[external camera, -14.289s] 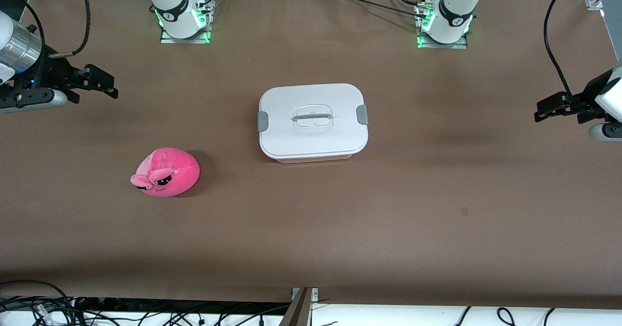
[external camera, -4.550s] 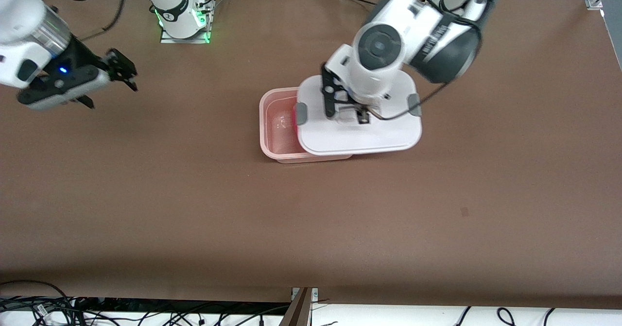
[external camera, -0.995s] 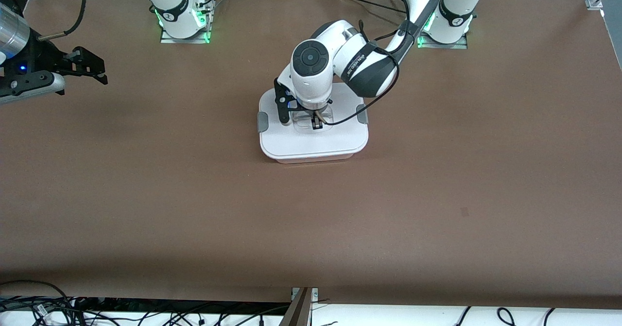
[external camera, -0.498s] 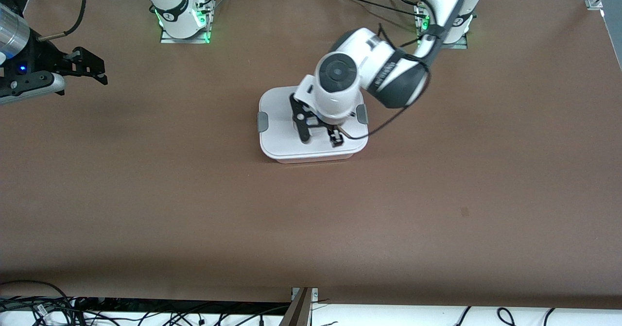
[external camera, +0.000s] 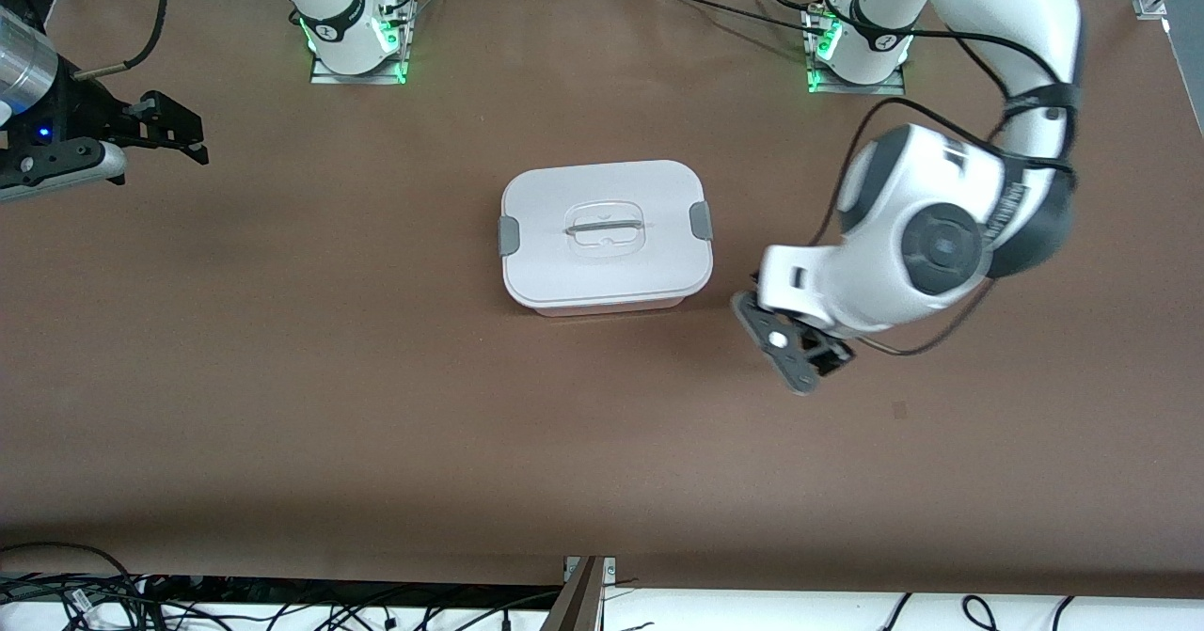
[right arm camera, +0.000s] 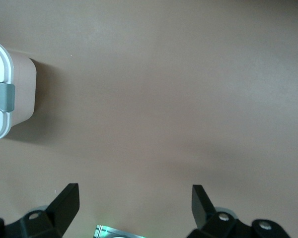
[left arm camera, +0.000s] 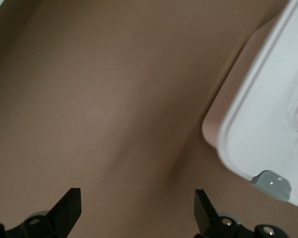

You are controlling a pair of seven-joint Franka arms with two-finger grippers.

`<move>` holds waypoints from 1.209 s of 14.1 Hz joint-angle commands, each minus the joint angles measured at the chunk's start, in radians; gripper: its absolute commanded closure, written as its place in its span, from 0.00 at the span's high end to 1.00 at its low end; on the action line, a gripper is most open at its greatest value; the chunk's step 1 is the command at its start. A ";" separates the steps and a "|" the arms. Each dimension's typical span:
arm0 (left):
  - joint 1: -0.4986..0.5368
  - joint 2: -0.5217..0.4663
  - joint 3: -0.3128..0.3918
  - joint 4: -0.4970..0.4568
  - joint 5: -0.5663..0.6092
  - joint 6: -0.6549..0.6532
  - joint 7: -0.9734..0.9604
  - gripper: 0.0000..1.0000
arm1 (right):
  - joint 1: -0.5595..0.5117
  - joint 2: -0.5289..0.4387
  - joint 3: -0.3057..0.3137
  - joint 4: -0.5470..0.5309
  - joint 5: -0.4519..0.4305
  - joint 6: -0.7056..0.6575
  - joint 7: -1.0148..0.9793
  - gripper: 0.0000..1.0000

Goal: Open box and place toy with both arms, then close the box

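The box point(external camera: 607, 236) stands in the middle of the table with its white lid on, a grey clip at each end and the clear handle point(external camera: 607, 228) in the centre. No toy shows in any view. My left gripper point(external camera: 798, 354) hangs open and empty over bare table beside the box, toward the left arm's end. The left wrist view shows that gripper point(left arm camera: 136, 201) with only table between its fingers, and a corner of the box point(left arm camera: 268, 124) with one clip point(left arm camera: 273, 183). My right gripper point(external camera: 183, 133) waits open over the right arm's end; in its wrist view the gripper point(right arm camera: 134, 196) is empty and the box point(right arm camera: 0, 94) is far off.
The arm bases point(external camera: 356, 43) point(external camera: 856, 57) with green lights stand along the table's edge farthest from the front camera. Brown mat covers the table point(external camera: 376, 424). Cables point(external camera: 94, 603) lie off the edge nearest the camera. A small dark mark point(external camera: 899, 410) sits near the left gripper.
My left gripper swung off the box toward the left arm's end. The lid stays on the box. The right arm has not moved.
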 commanded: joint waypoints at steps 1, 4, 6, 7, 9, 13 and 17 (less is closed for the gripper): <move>0.077 0.003 0.027 0.025 -0.006 -0.055 -0.002 1.00 | 0.001 0.004 -0.002 0.017 0.008 -0.007 0.009 1.00; 0.101 -0.035 0.173 0.025 -0.010 -0.055 -0.077 1.00 | 0.001 0.004 -0.002 0.017 0.008 -0.007 0.009 1.00; 0.166 -0.107 0.173 -0.006 -0.004 -0.056 -0.152 1.00 | 0.001 0.004 -0.002 0.017 0.008 -0.005 0.009 1.00; 0.177 -0.161 0.173 -0.065 -0.006 -0.056 -0.207 1.00 | 0.001 0.004 0.000 0.017 0.008 -0.005 0.009 1.00; 0.201 -0.273 0.173 -0.174 -0.003 -0.058 -0.345 1.00 | 0.001 0.006 0.000 0.017 0.008 -0.005 0.009 1.00; 0.215 -0.434 0.171 -0.293 0.040 -0.141 -0.418 1.00 | 0.001 0.008 -0.002 0.017 0.008 -0.005 0.009 1.00; 0.218 -0.476 0.139 -0.317 0.086 -0.224 -0.510 1.00 | 0.001 0.008 -0.002 0.017 0.008 -0.005 0.009 1.00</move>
